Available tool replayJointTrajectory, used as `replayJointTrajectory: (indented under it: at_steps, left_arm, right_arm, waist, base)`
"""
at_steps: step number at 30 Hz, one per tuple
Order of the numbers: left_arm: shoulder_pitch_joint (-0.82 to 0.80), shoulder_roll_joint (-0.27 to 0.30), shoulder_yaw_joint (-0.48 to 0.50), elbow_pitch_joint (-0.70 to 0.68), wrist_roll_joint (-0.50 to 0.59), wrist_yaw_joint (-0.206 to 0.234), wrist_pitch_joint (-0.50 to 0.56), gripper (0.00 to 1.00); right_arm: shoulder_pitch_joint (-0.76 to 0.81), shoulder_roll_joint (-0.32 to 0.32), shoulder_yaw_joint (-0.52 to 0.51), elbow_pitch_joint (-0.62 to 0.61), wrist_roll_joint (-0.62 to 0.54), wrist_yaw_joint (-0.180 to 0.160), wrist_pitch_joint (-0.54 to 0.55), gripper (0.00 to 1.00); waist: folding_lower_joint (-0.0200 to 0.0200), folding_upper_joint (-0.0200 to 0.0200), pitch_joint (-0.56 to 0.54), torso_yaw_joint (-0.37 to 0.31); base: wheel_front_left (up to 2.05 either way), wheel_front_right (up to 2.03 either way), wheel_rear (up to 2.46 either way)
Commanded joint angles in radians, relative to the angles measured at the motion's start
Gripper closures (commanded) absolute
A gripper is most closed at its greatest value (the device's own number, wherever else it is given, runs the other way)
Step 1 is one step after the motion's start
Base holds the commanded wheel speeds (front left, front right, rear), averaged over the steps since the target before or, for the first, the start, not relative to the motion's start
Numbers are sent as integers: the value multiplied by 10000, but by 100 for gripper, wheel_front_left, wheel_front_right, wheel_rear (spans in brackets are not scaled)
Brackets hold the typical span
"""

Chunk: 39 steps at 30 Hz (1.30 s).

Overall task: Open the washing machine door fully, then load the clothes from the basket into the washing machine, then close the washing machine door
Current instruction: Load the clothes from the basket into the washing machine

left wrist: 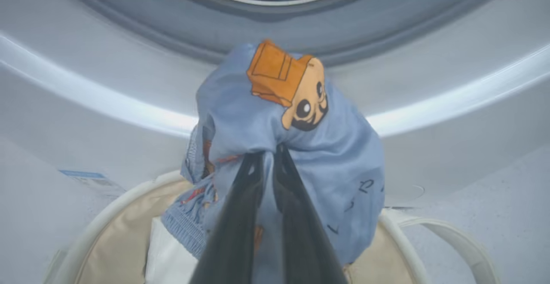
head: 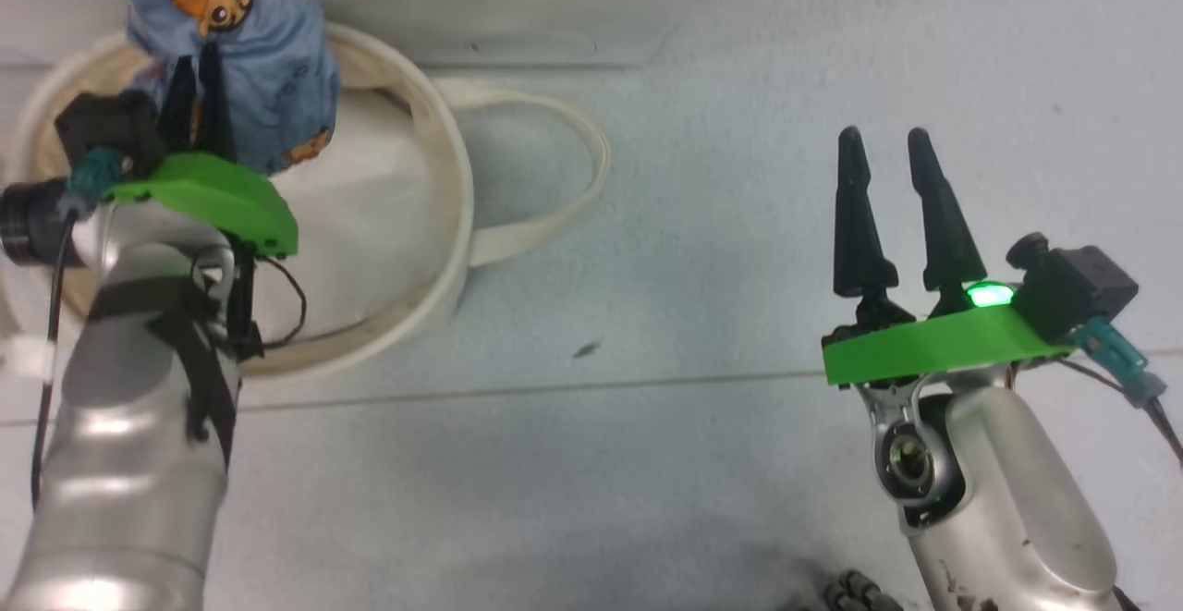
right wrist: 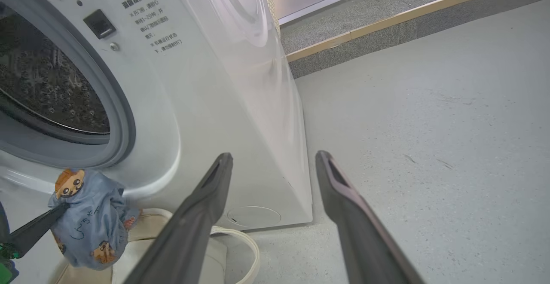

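Gripping claw: left claw [head: 198,66], fingers pinched almost together on one light-blue bear garment [head: 273,84], which is bunched above the basket [head: 459,186].
Idle claw: right claw [head: 884,140], fingers spread apart, holding nothing, over the floor [head: 739,223].
Basket: one, cream, with one white pad [head: 370,223] inside, just beside the washer's front.
Washing machine [right wrist: 206,103]: one, drum mouth uncovered, close above the garment.
Floor: pale grey, open rightward up to a raised step [right wrist: 386,22].
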Motion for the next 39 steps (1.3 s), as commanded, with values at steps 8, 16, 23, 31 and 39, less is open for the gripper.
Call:
replayJointTrajectory:
  at_steps: [8,16,23,31,39]
  left_arm:
    - [3091,-344,1260,-4486,400,-620,-116,100]
    - [5275,-996,2016,-7387,617,-1305,-117,100]
    - [6582,-1072,1909,-8094,166,-1170,-117,100]
    - [7238,-1075,1625,-8324,322,-1160,-118,100]
    - [6908,-1076,1531,-8272,562,-1180,-118,100]
  right_arm:
    - [908,30,215,-138,446,2,-122,0]
    - [1490,30,116,83,682,2,-122,0]
    - [1915,30,64,61,781,2,-122,0]
    - [2179,30,331,144,834,2,-122,0]
    - [2048,30,443,93,890,2,-122,0]
  waist:
    - [2,0,-2236,399]
    - [2,0,-3543,618]
    - [2,0,-4309,713]
    - [2,0,-4733,732]
    - [2,0,-4556,416]
  base:
    - [0,0,0]
    - [0,0,0]
    - [0,0,0]
    - [0,0,0]
    - [0,0,0]
